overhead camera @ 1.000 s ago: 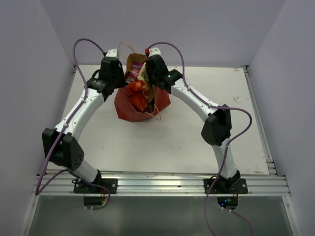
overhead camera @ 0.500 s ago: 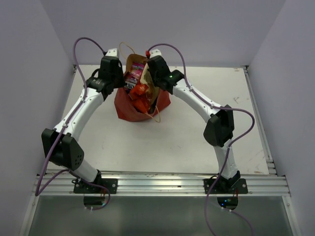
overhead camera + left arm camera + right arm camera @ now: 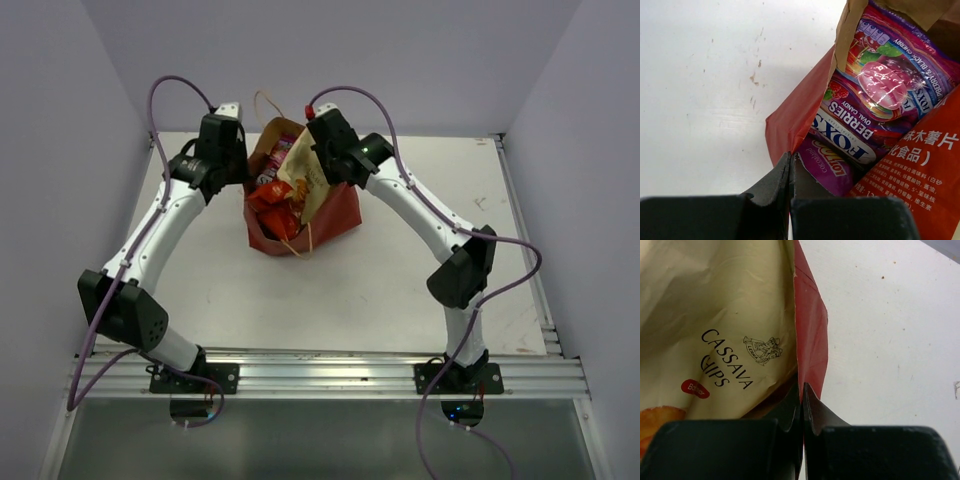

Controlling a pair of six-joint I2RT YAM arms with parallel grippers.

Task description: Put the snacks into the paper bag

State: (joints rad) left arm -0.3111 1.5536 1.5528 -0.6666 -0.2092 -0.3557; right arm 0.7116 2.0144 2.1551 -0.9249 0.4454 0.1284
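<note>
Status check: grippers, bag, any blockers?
Left gripper shut on paper bag rim; right gripper shut on opposite rim. Purple candy pack, cassava chips inside. No blockers seen.

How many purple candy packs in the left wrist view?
2. The Fox's berries pack lies inside the paper bag; a second purple pack sits partly under it. Others may be hidden.

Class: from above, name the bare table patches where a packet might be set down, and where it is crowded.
Widest: table between left arm and right arm, in front of the paper bag. Also right of the right arm. Crowded: around the bag, both jaws shut on its rim.
</note>
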